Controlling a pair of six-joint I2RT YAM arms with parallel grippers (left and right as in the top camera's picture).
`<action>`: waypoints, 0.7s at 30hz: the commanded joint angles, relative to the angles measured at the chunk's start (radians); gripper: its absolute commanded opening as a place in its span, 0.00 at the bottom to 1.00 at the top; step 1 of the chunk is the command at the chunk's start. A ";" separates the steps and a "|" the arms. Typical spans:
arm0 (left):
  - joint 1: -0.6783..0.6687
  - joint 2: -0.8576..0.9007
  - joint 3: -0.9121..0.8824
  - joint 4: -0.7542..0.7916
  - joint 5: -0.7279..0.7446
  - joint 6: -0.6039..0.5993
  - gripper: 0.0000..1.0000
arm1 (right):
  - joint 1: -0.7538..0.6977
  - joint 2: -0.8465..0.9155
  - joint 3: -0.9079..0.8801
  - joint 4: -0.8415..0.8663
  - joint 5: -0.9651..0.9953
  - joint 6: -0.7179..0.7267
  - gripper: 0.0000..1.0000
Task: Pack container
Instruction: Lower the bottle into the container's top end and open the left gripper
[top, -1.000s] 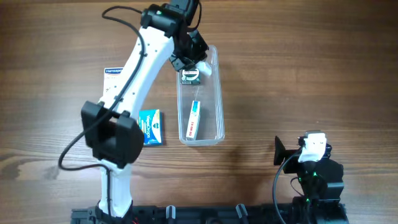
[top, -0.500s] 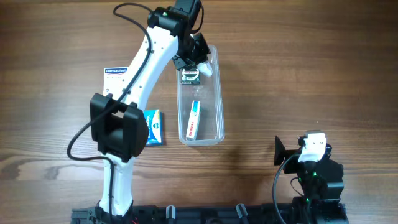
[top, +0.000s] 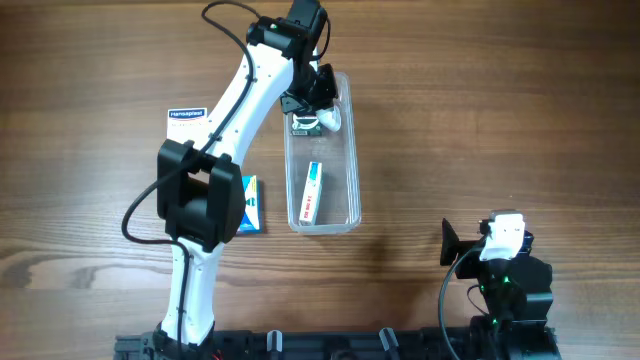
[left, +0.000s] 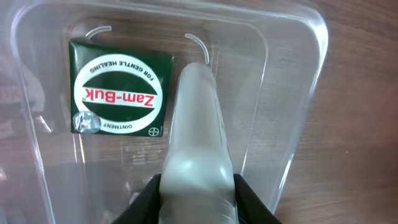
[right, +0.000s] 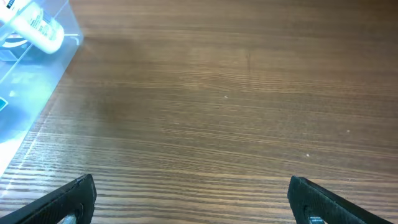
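The container (top: 350, 150) is a long clear tub lying lengthwise at mid-table; its far end fills the left wrist view (left: 292, 93). Inside it lie a green Zam-Buk tin (top: 304, 125) (left: 121, 96) and a white-and-blue box (top: 312, 192). My left gripper (top: 316, 98) (left: 196, 193) hangs over the tub's far end, shut on a white tube (top: 331, 118) (left: 194, 124) that points down into the tub beside the tin. My right gripper (top: 458, 243) (right: 196, 202) rests open near the front right, nothing between its fingers.
On the table left of the tub lie a blue box (top: 249, 205) and a white Hansaplast box (top: 186, 121), partly under the left arm. The right wrist view catches the tub's corner (right: 28, 87) and the tube (right: 34, 25) at its far left.
The left arm has swung its elbow to the right, and the gripper with the white tube has edged slightly right over the tub's far end. The right arm has not moved.
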 joint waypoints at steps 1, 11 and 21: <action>-0.008 0.025 0.034 0.007 0.013 0.063 0.31 | -0.004 -0.012 -0.005 0.002 0.020 -0.012 1.00; -0.010 0.031 0.034 0.029 0.001 0.082 0.44 | -0.004 -0.012 -0.005 0.002 0.020 -0.012 1.00; -0.010 0.031 0.047 0.059 0.001 0.082 0.65 | -0.004 -0.012 -0.005 0.002 0.020 -0.012 1.00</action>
